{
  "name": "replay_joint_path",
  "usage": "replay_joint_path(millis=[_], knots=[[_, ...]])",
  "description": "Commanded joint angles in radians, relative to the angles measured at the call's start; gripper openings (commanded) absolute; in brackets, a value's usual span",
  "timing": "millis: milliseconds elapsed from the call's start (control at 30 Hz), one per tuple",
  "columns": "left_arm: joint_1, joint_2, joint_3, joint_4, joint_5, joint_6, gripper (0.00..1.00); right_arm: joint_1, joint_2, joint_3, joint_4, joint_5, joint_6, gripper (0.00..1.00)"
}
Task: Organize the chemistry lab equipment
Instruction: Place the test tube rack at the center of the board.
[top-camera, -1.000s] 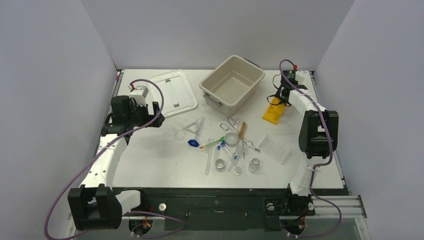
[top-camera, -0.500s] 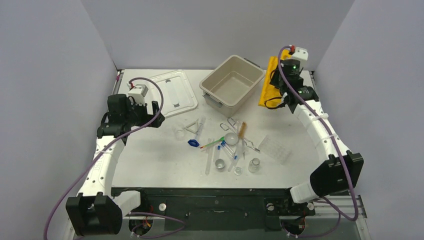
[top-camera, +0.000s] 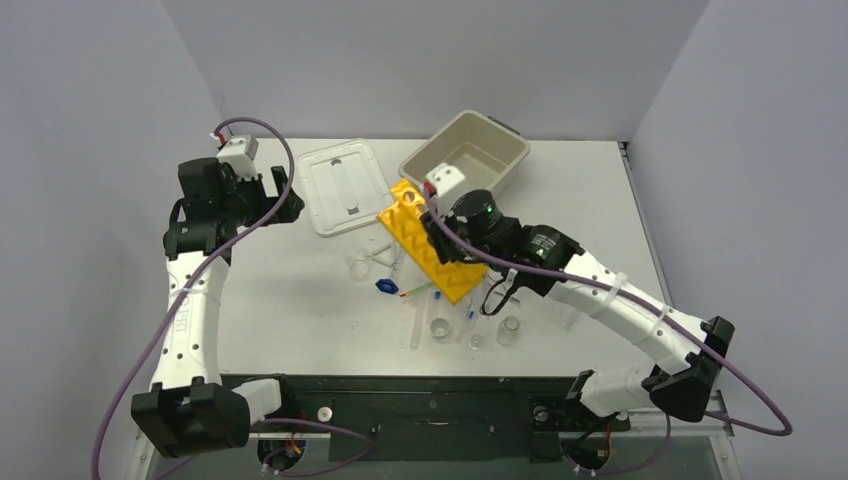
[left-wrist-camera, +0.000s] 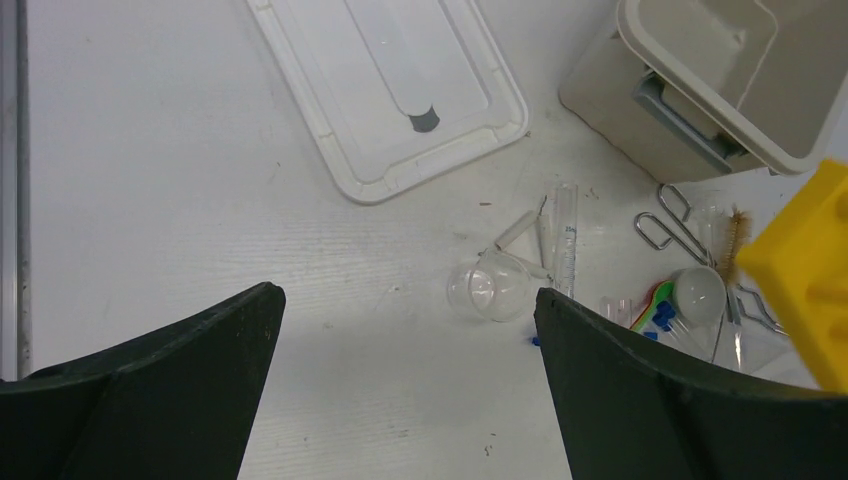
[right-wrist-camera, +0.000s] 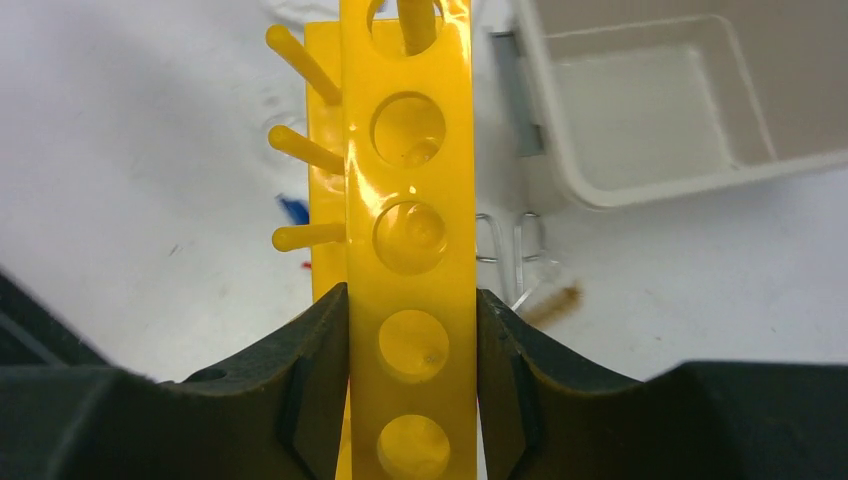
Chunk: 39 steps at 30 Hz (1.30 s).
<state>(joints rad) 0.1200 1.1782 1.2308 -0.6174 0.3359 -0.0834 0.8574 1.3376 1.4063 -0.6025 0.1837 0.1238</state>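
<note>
Over the middle of the tabletop (top-camera: 300, 330), the right claw (right-wrist-camera: 410, 335) clamps the glossy yellow plastic tube rack (top-camera: 432, 240). The rack, round-holed and pegged, hangs tilted and hides part of the scattered glassware; clear beakers (top-camera: 440, 328) show beyond it. The left claw (top-camera: 285, 195) gapes empty toward the far-left corner, beside the white lid (top-camera: 340, 185).

We log the right hand (right-wrist-camera: 412, 345) carrying the yellow rack (top-camera: 412, 218) from right rear to over the middle of the tabletop (top-camera: 300, 300). The left hand (top-camera: 281, 198) moved rearward.

The yellow holed tube rack (top-camera: 412, 220) hangs tilted above scattered glassware (top-camera: 440, 328).
</note>
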Motion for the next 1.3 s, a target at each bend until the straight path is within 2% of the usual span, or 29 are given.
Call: replay_joint_path(millis=[0, 167, 367, 633, 967, 1067, 1267], knots=[[0.033, 0.000, 0.051, -0.052, 0.008, -0.025, 0.97, 0.165, 0.019, 0.036, -0.028, -0.080, -0.109, 0.00], [0.048, -0.030, 0.069, -0.053, -0.002, -0.012, 0.97, 0.293, 0.123, 0.050, -0.045, -0.187, -0.236, 0.00], [0.052, -0.044, 0.089, -0.058, -0.037, -0.015, 0.96, 0.365, 0.274, 0.128, -0.020, -0.264, -0.330, 0.00], [0.053, -0.065, 0.063, -0.035, -0.060, -0.010, 0.96, 0.400, 0.523, 0.264, 0.085, -0.296, -0.348, 0.00], [0.053, -0.062, 0.052, -0.026, -0.059, 0.012, 0.97, 0.396, 0.695, 0.302, 0.215, -0.277, -0.411, 0.00], [0.052, -0.062, 0.042, -0.025, -0.058, 0.024, 0.97, 0.367, 0.726, 0.302, 0.247, -0.292, -0.412, 0.03], [0.052, -0.071, 0.021, -0.022, -0.042, 0.061, 0.97, 0.318, 0.752, 0.318, 0.275, -0.290, -0.386, 0.19]])
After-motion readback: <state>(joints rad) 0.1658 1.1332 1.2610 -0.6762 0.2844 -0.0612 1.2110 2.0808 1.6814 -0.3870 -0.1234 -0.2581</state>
